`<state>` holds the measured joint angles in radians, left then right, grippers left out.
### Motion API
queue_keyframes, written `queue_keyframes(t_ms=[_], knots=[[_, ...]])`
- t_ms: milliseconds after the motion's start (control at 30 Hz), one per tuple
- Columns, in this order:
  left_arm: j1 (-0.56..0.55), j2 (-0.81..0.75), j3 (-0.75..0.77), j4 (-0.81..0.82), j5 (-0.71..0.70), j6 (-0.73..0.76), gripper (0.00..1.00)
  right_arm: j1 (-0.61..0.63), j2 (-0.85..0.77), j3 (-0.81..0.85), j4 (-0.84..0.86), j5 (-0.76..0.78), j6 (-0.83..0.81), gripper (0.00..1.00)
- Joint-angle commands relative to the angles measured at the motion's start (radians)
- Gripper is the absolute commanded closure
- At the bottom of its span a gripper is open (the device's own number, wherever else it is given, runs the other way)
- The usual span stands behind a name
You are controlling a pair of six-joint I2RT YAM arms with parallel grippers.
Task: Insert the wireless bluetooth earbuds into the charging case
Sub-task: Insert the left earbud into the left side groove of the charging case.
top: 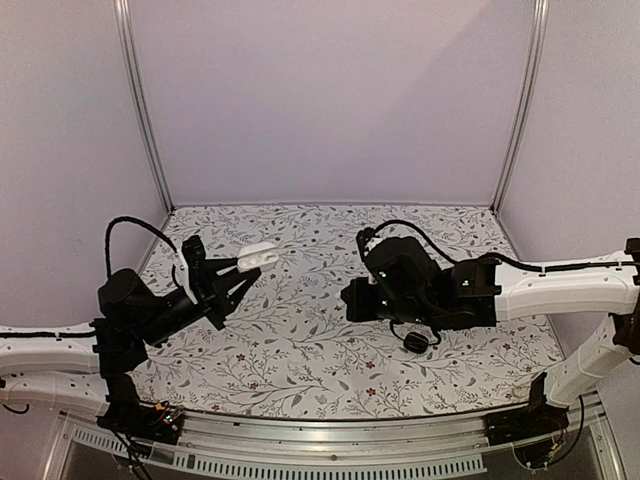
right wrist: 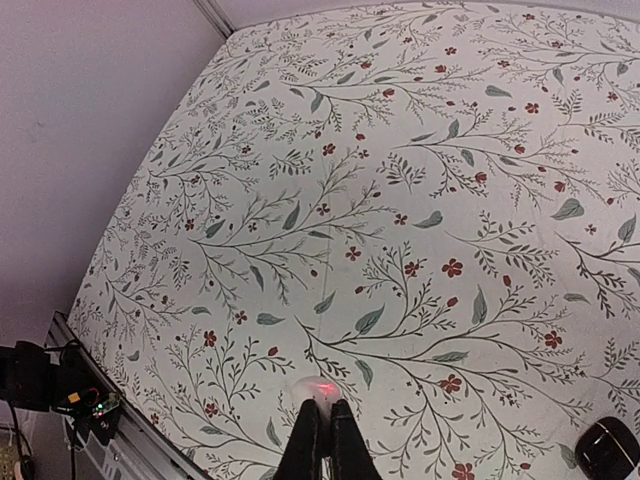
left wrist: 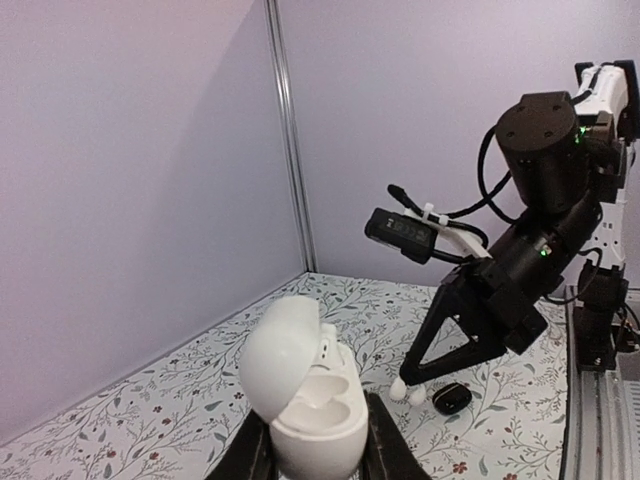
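My left gripper (top: 243,270) is shut on a white pebble-shaped charging case (top: 258,256) and holds it above the table. In the left wrist view the case (left wrist: 318,410) sits between the fingers with its lid (left wrist: 283,355) swung open. One small white earbud (left wrist: 331,348) sits in a socket; the other socket looks empty. My right gripper (right wrist: 320,420) is shut on a small white earbud (right wrist: 318,390) with a red light, well above the table. It also shows in the left wrist view (left wrist: 408,380). No dark earbud pieces are in view.
A black rounded case (top: 417,340) lies closed on the floral table (top: 300,350) below my right gripper, also in the left wrist view (left wrist: 452,397) and right wrist view (right wrist: 610,445). Purple walls enclose the back and sides.
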<state>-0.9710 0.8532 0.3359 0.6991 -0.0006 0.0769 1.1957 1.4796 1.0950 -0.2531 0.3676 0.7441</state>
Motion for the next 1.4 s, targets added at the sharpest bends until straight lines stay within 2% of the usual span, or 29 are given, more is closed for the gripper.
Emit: queue_keyframes(t_ms=[0,100,233,433,567,933,1200,1367], knots=[[0.013,-0.029,-0.047,0.006,-0.075,-0.036,1.0,-0.002,-0.024,0.037,0.088,0.079,0.077,1.0],[0.014,-0.046,-0.088,0.05,-0.138,-0.026,1.0,-0.001,-0.041,0.084,0.066,0.088,0.107,1.0],[0.013,-0.041,-0.118,0.114,-0.188,0.0,1.0,-0.002,-0.036,0.193,0.028,-0.002,0.157,1.0],[0.013,-0.028,-0.12,0.138,-0.208,0.014,1.0,-0.001,0.07,0.418,-0.074,-0.098,0.174,1.0],[0.015,-0.012,-0.125,0.157,-0.255,0.035,1.0,0.0,0.082,0.441,-0.067,-0.114,0.2,1.0],[0.015,0.095,-0.143,0.361,-0.31,0.203,1.0,-0.001,0.187,0.592,-0.145,-0.21,0.254,1.0],[0.015,0.112,-0.137,0.405,-0.329,0.256,1.0,-0.001,0.283,0.697,-0.209,-0.325,0.349,1.0],[0.015,0.124,-0.134,0.429,-0.339,0.264,1.0,-0.001,0.329,0.738,-0.244,-0.325,0.384,1.0]])
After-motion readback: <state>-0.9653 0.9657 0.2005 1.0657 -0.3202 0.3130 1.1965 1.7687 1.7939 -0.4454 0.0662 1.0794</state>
